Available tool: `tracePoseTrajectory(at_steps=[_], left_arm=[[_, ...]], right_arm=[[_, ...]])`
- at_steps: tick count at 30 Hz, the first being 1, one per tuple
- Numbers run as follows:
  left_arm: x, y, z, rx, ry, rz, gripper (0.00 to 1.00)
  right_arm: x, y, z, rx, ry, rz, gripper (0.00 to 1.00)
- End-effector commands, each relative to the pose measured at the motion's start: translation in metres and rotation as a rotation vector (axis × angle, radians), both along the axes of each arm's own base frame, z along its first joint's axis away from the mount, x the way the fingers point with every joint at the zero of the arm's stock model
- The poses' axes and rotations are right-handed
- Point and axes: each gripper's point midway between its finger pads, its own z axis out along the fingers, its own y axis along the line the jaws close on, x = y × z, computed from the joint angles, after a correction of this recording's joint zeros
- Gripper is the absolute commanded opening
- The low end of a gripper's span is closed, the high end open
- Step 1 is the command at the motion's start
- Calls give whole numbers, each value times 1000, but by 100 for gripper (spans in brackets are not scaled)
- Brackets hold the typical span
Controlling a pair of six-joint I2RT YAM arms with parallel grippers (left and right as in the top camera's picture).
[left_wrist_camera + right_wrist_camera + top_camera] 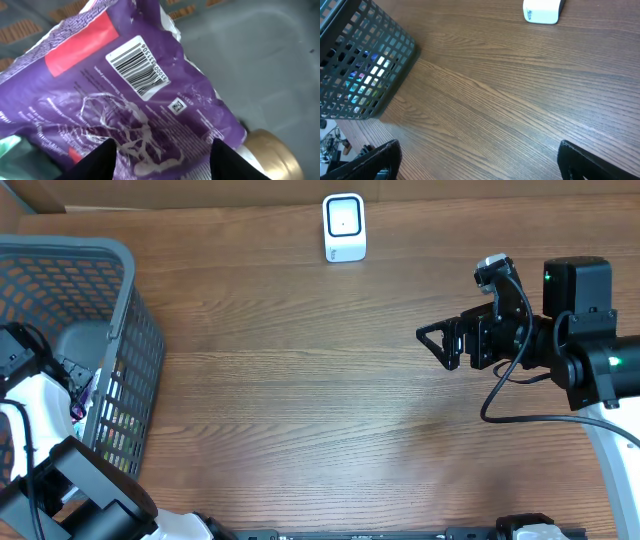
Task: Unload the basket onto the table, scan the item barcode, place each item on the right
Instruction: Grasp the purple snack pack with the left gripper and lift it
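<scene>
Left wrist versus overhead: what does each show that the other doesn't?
Only left wrist: the barcode on the purple packet, facing the camera, and a gold round object beside it. Only overhead: the white scanner and the open right gripper above the table. Both: the grey basket, though overhead gives just a purple sliver of the packet.

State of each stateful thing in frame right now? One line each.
Basket: upright, holding items.
Purple bag: in the basket, crinkled, back side up.
Barcode: facing up, unobstructed.
Scanner: standing on the table, untouched.
Left gripper: fingers astride the bag; grip unclear.
Right gripper: open, empty, above the table.
</scene>
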Motion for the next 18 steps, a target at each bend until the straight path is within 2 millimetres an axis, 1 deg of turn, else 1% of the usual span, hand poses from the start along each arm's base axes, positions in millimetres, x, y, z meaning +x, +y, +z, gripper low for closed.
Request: tracePoseTrajectory(at_steps=[1, 7, 8, 9, 10, 11, 16, 18], left_arm=[[-7, 2, -9, 21, 26, 0, 51], [-9, 1, -34, -3, 53, 0, 50], [-9, 0, -38, -12, 64, -1, 40], [-11, -1, -41, -20, 72, -1, 27], [-12, -3, -42, -25, 79, -2, 11], [-12, -3, -43, -28, 81, -1, 4], [-10, -1, -35, -24, 77, -2, 4], [-9, 0, -26, -19, 71, -2, 4]], right_arm=[[3, 1, 7, 3, -18, 0, 100], [2, 1, 7, 3, -17, 0, 100], [3, 1, 7, 3, -17, 0, 100], [3, 1, 7, 3, -17, 0, 100], [3, 1, 7, 3, -17, 0, 100], [3, 1, 7, 3, -17, 0, 100], [3, 1, 7, 0, -19, -3, 100], [4, 1, 7, 1, -23, -3, 100]])
